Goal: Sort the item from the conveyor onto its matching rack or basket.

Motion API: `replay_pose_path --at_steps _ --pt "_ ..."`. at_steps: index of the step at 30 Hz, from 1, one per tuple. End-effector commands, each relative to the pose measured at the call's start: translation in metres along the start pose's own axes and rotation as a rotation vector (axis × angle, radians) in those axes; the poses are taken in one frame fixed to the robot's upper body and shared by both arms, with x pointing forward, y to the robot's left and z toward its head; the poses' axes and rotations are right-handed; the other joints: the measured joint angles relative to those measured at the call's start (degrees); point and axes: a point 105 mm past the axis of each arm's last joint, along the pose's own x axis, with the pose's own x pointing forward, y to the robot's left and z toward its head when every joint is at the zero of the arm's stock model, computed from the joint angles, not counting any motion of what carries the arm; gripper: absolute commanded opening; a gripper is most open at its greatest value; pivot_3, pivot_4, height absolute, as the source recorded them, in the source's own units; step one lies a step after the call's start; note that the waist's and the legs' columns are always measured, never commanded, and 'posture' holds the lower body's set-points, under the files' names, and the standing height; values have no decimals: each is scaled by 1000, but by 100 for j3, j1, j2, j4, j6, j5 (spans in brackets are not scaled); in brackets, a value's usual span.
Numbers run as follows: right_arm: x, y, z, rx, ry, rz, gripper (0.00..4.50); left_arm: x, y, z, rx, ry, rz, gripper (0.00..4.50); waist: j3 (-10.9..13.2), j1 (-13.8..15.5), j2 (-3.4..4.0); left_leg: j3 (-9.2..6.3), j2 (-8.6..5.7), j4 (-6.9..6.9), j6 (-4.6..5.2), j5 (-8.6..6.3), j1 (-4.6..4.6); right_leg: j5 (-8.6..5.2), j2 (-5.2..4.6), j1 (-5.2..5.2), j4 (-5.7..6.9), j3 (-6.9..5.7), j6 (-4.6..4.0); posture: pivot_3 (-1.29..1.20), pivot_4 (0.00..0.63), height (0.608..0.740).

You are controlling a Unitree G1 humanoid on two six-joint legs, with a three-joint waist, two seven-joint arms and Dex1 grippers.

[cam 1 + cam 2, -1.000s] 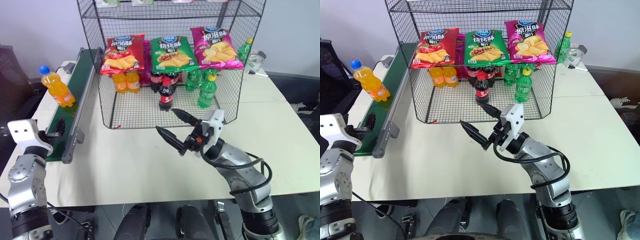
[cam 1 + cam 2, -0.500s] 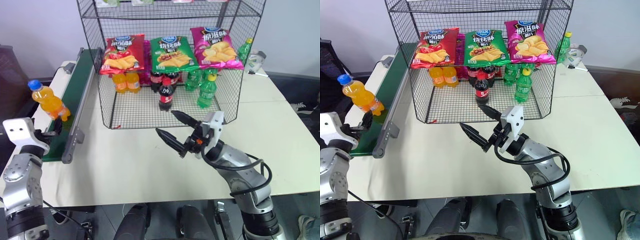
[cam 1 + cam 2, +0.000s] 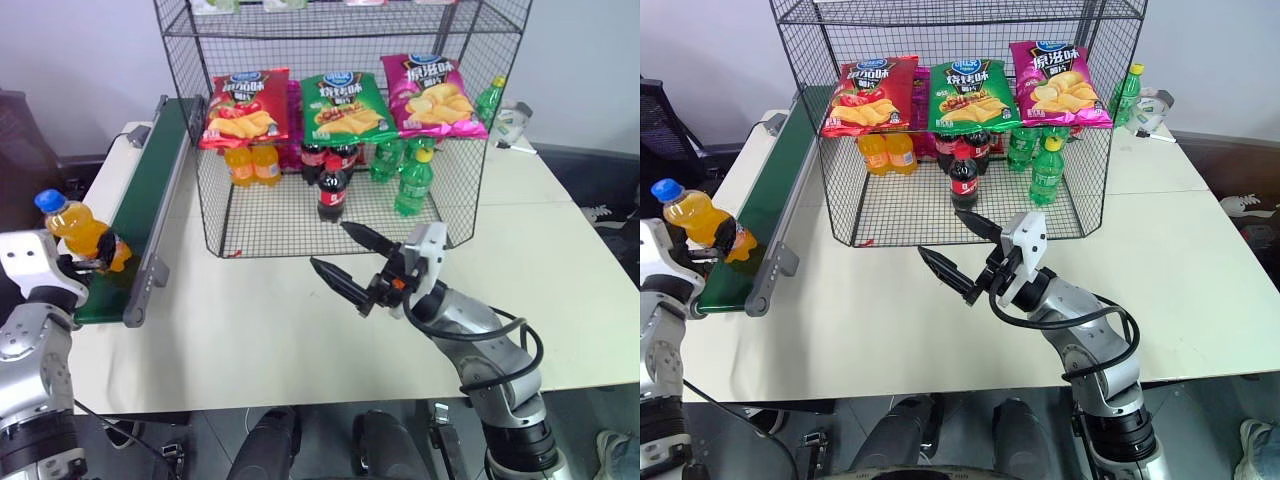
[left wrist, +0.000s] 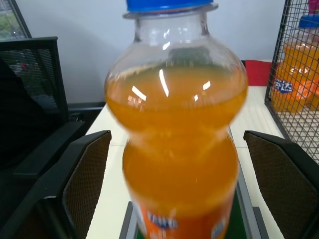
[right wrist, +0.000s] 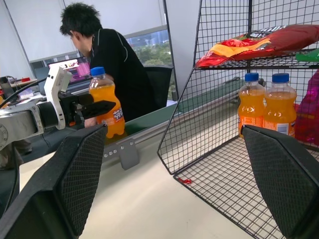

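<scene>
One clear, bulbous plastic orange soda bottle (image 3: pixel 78 232) stands on the near end of the smooth dark-green conveyor (image 3: pixel 140 205), between the spread fingers of the left hand (image 4: pixel 177 199). The right hand (image 3: pixel 340 258) hovers open over the worktop (image 3: pixel 260 330) before the wire-mesh rack (image 3: pixel 340 120).

The orange soda bottle (image 4: pixel 177 149) is clear glossy plastic that catches highlights, the conveyor (image 3: pixel 140 215) has a matt dark-green belt in a dull silver metal frame, the rack (image 3: pixel 340 210) is thin black wire mesh, the chip bags (image 3: pixel 340 105) are shiny crinkly foil, and the table (image 3: pixel 560 270) looks smooth matt cream.
</scene>
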Motion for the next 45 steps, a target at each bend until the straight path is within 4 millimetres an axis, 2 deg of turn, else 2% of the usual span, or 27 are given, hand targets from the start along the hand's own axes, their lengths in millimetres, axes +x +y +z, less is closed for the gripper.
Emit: replay_pose_path --at_steps 1,4,6,11,15,20,23,26,30,35,39,45 --pt "3 6 12 -13 -42 27 4500 1 -2 20 34 -65 -16 3948 0 0 0 0 0 0 0 0 0 0 0 0 0 0 0 0 150 740" --pt "3 6 12 -14 -43 27 4500 0 -5 21 38 -66 -27 2795 0 13 0 0 0 0 0 0 0 0 0 1 0 0 0 0 150 740" --pt "3 6 12 -14 -43 27 4500 0 -6 24 39 -73 -32 2476 -2 1 2 1 0 0 0 0 3 0 -1 3 0 1 0 0 150 740" --pt "2 3 14 -32 -41 18 4500 3 -20 67 -9 -180 -109 2476 0 11 -2 -2 1 0 0 0 0 0 1 0 1 -1 0 0 150 740" --pt "-1 -4 16 -65 -28 3 4500 2 -67 107 -21 -236 -352 2476 0 28 -15 -5 0 6 0 0 -4 0 1 2 0 -5 -1 0 150 740" --pt "-2 1 14 -44 -20 21 4500 -5 -125 120 -57 -212 -601 2476 -1 -2 -9 -3 -2 5 0 0 -1 0 0 5 -1 -3 0 0 150 740" --pt "-1 3 14 -35 -27 19 4500 -2 -154 113 -83 -186 -652 2476 0 -19 -6 0 -1 -3 -1 1 1 0 2 6 4 1 0 0 150 740" --pt "0 4 14 -31 -32 14 4500 8 -185 94 -103 -148 -635 2476 0 -7 -6 0 0 -3 -2 3 0 1 4 20 8 3 0 0 150 740" --pt "1 4 15 -33 -37 7 4500 29 -211 63 -108 -115 -541 2476 2 18 -12 1 -5 2 -2 3 1 1 3 27 8 1 1 0 150 740" --pt "2 3 13 -38 -37 7 4500 54 -244 40 -121 -107 -511 2476 2 26 -11 -1 -5 6 -2 4 -3 1 4 25 9 -7 2 0 150 740" --pt "0 0 7 -53 10 -7 4500 73 -263 31 -127 -98 -516 2476 2 26 -11 -1 -9 12 -1 4 -5 2 8 26 9 -11 3 0 150 740" --pt "-5 -8 1 -83 63 -90 4500 90 -267 23 -125 -87 -511 2476 2 -9 -12 0 -10 13 -1 4 -5 1 9 24 12 -13 5 0 150 740"
